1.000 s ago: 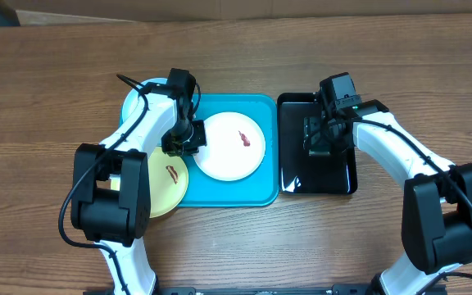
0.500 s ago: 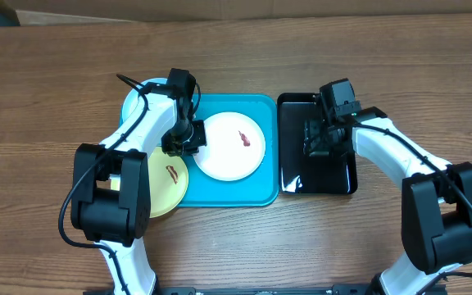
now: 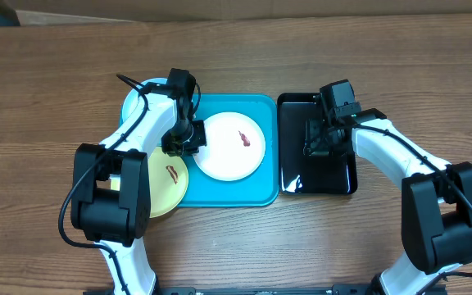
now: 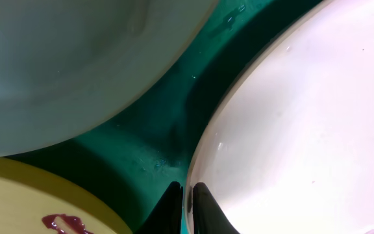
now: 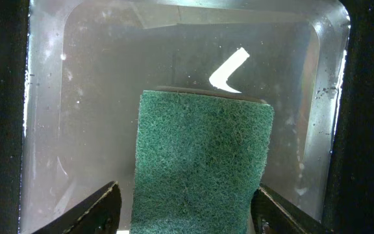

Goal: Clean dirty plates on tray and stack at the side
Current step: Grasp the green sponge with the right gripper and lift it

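Your L fingers (image 4: 172, 200) pinch white plate (image 3: 224, 157) rim on turquoise tray (image 3: 220, 195); R fingers (image 5: 104, 207) wide, straddling green scrub pad (image 5: 200, 162) in black tray (image 3: 319, 185).

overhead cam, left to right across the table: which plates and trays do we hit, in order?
yellow-green plate → white plate → black tray. The aqua plate and turquoise tray overlap these, so they are left out.

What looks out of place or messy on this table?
The yellow-green plate and pale aqua plate hang over the front and back rims of the turquoise tray instead of sitting inside. The white plate and the yellow-green one carry reddish smears. Nothing looks broken.
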Robot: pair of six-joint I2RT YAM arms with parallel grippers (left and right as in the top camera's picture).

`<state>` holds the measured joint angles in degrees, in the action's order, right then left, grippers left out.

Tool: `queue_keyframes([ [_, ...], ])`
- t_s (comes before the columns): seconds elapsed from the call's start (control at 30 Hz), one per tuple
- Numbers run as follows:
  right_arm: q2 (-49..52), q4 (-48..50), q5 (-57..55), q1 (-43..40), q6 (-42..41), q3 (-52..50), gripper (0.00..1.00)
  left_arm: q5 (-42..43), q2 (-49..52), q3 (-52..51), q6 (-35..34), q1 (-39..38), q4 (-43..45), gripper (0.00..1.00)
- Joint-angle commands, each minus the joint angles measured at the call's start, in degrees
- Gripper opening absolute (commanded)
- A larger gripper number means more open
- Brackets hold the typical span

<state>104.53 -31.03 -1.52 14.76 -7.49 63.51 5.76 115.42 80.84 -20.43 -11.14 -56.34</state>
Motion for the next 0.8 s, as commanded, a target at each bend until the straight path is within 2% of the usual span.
queue_keyframes([
  [0.0, 0.3, 0.5, -0.4, 0.1, 0.0, -0.5, 0.64, 0.2, 0.6, 0.9, 0.7, -0.1, 0.0, 0.10],
  [0.63, 2.3, 1.9, -0.4, 0.1, 0.0, -0.6, 0.63, 0.2, 0.6, 0.9, 0.7, -0.1, 0.0, 0.11],
  [0.77, 2.3, 2.1, -0.4, 0.1, 0.0, -0.5, 0.55, 0.2, 0.6, 0.9, 0.7, -0.1, 0.0, 0.11],
])
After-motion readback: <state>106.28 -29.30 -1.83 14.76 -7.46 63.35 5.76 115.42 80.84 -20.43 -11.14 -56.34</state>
